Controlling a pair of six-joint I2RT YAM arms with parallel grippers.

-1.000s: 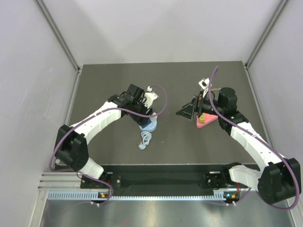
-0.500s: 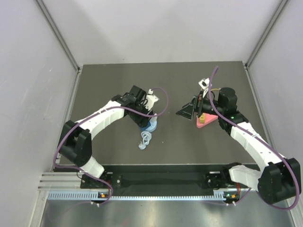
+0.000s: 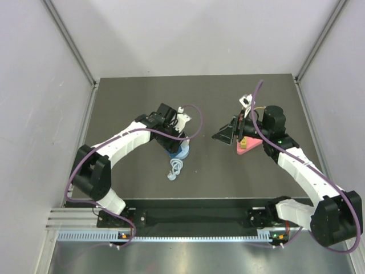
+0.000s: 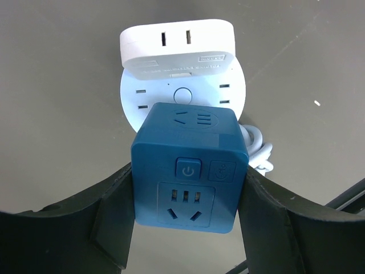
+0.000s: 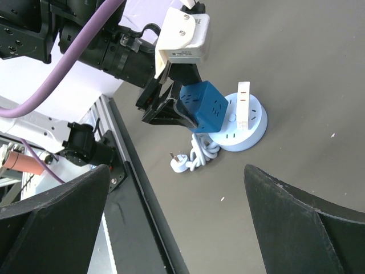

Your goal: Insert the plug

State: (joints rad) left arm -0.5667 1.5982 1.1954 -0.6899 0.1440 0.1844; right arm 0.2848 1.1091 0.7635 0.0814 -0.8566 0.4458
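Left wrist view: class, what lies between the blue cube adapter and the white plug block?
Only the bare face of the round socket base, with its centre button, as the left wrist view shows.

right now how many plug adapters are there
2. The white adapter stands on the round socket base; the blue cube adapter is held between the left fingers over that base. More may be hidden.

Only thing I can actually read is a power symbol on the blue cube (image 4: 185, 171); the white adapter (image 4: 177, 45) label's too blurry.
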